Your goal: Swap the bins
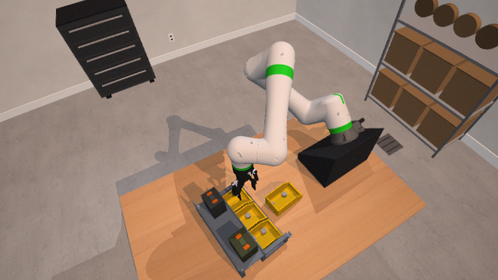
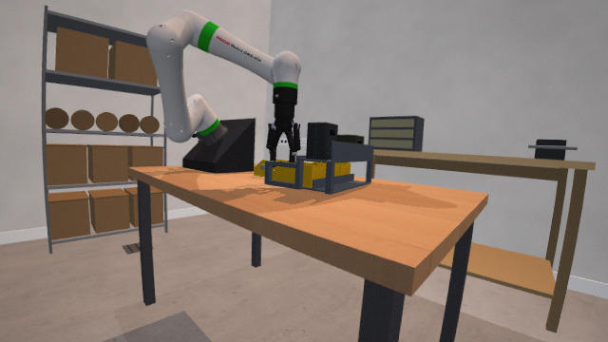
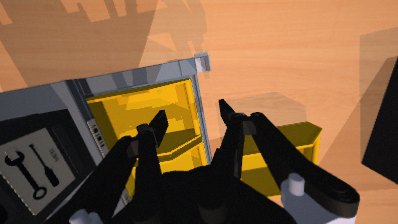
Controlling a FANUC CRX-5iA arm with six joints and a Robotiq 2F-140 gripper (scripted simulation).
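The empty yellow bin (image 1: 233, 198) stands in the end slot of the grey shelf (image 1: 240, 227), next to two yellow bins that each hold a grey part (image 1: 250, 215). The bin with the part (image 1: 283, 197) stands on the table just in front of the shelf. My gripper (image 1: 244, 188) is open and points down over the empty bin's front. In the wrist view one finger hangs over the inside of the empty bin (image 3: 150, 120) and the other outside the shelf's front rail, so the gripper (image 3: 192, 112) straddles that edge. Nothing is between the fingers.
Two dark boxes (image 1: 213, 202) (image 1: 243, 244) stand on the shelf's top board. The robot's black base (image 1: 340, 155) is at the table's back. In the side view the gripper (image 2: 283, 152) is at the near end of the shelf (image 2: 318, 171).
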